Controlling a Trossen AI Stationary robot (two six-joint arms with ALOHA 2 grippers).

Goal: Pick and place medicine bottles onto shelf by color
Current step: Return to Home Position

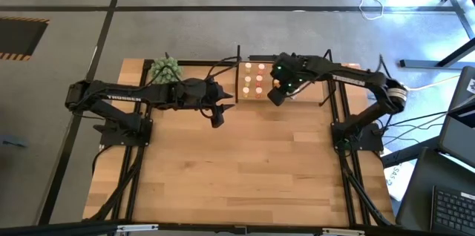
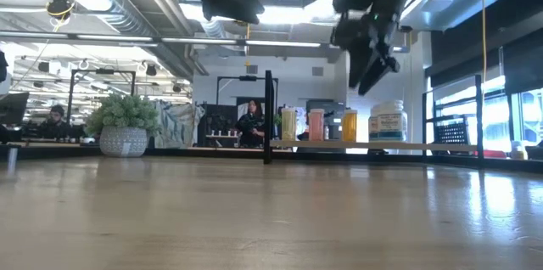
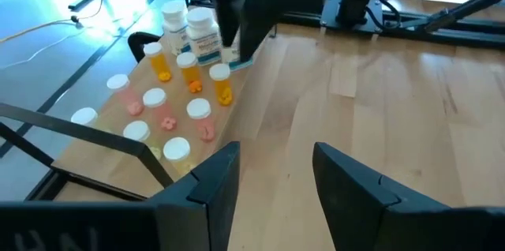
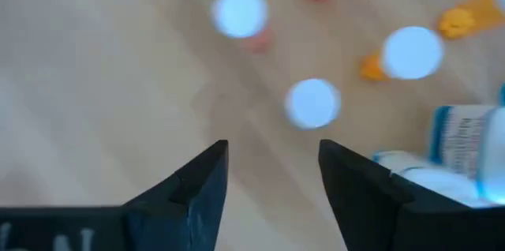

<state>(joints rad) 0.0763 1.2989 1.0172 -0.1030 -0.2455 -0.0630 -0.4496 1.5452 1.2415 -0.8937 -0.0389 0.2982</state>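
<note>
Your right tool (image 1: 274, 96) hangs just over the shelf's (image 1: 252, 96) edge, dark fingers spread, gripping nothing. That shelf is a small pale-wood board framed by thin black metal uprights. On it the medicine bottles (image 3: 189, 73) stand in rows: round white caps on orange and pink bodies. Three bigger white bottles (image 3: 203, 34) stand beside them, and their blue-printed labels are too small to read. Your left tool (image 1: 217, 117) hovers just off the shelf, above the bare planked counter (image 1: 245, 177), fingers apart and empty. A green spiky plant ball (image 1: 165, 69) sits near the shelf, behind the left arm.
</note>
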